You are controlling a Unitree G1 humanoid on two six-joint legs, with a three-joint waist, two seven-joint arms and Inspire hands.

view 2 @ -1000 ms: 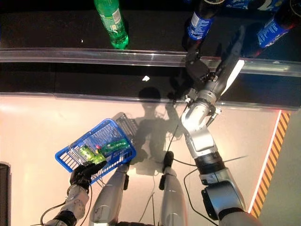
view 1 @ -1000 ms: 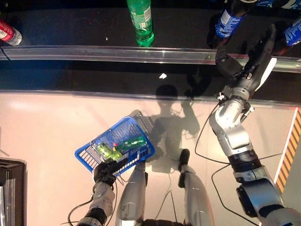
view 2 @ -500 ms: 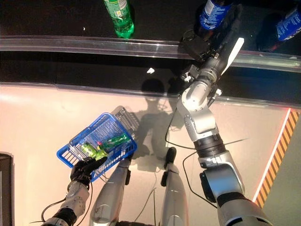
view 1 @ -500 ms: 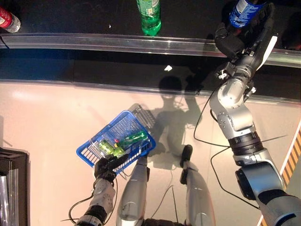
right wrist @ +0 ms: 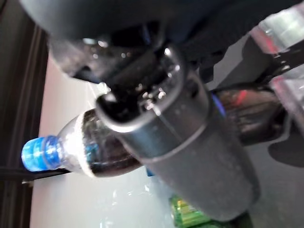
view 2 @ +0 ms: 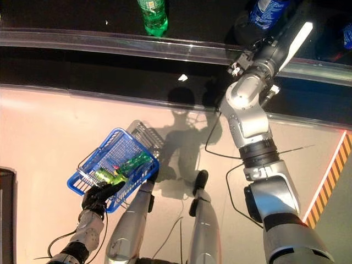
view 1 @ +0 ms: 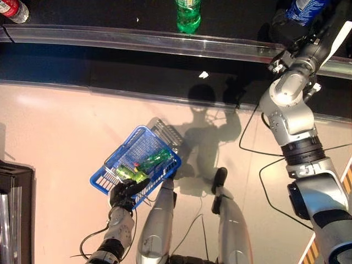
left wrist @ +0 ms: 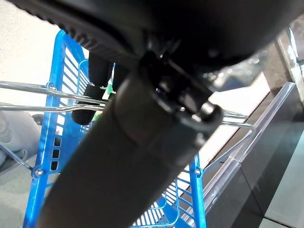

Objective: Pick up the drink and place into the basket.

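Shelf: a long black shelf (view 1: pixel 110 16) with a clear plastic front rail runs along the far side of the scene; the drinks stand on it.
Basket: one blue plastic basket with wire handles (view 1: pixel 137 148) hangs above the pale floor, well apart from the shelf's front edge.
Right hand: the dark right hand (view 2: pixel 269 33) is at the right end of the shelf, at the dark cola bottle with blue label and blue cap (right wrist: pixel 80 152). The right wrist view shows the bottle lying across the hand, touching it, but the fingers are open, not curled round it.
Left hand: the dark left hand (view 1: pixel 125 193) has its fingers curled round the basket's wire handle, carrying it at its near edge.
Handling: the cola bottle looks full, so likely fairly heavy, and its smooth plastic wall is likely slippery and slightly yielding. The best hold is judged to be round the labelled middle, not the narrow neck.
Bottles on shelf: four visible. One green plastic bottle (view 1: pixel 188 14) mid shelf, one red-labelled bottle (view 1: pixel 12 10) at the left end, the cola bottle, and part of another blue-labelled bottle (view 2: pixel 346 38) at the right edge.
Bottles in basket: two small green bottles (view 1: pixel 140 168) lie on their sides.
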